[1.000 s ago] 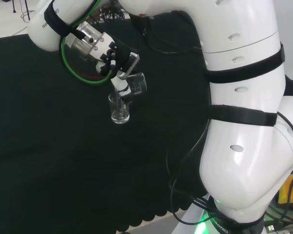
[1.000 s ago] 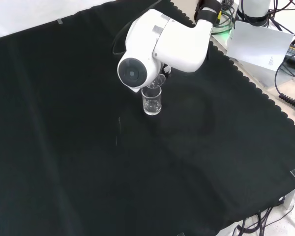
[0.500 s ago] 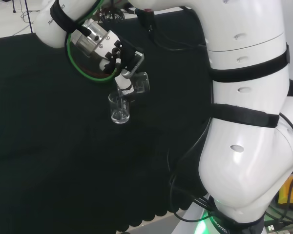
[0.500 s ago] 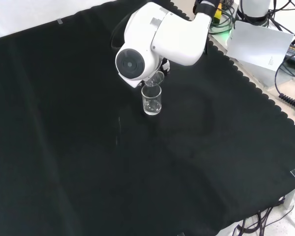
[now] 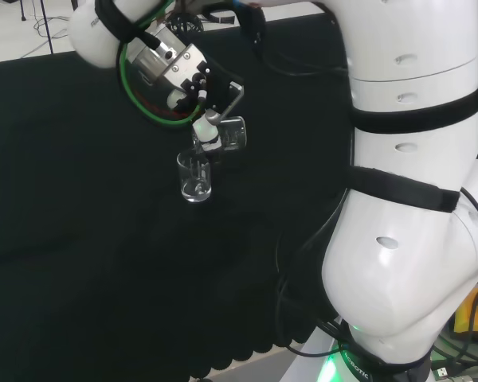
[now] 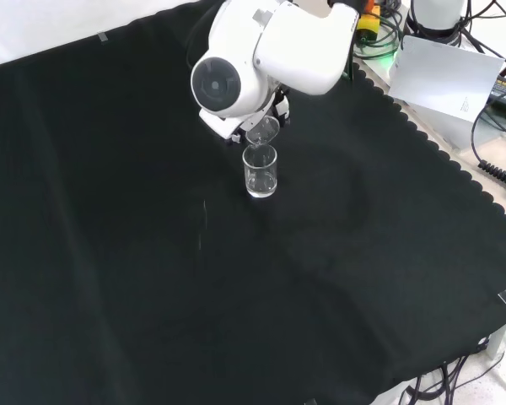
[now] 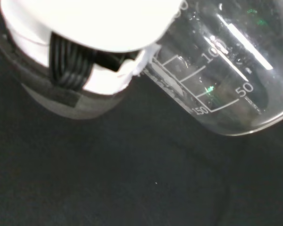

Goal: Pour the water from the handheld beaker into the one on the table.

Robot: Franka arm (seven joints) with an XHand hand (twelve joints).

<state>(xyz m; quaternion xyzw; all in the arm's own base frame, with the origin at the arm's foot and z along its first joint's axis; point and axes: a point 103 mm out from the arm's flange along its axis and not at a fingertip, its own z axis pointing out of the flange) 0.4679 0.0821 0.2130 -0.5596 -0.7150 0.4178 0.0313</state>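
Head view: hand (image 5: 203,99) is gripping the tilted beaker (image 5: 229,134) just above the glass (image 5: 195,176) on the tabletop (image 5: 80,239).
Front view: its lip is sitting over the glass rim, so pouring looks underway.
Wrist view: the beaker looks near empty; next, level it.

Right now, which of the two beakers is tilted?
The held beaker, gripped in the hand and tipped on its side above the other. The beaker on the cloth stands upright.
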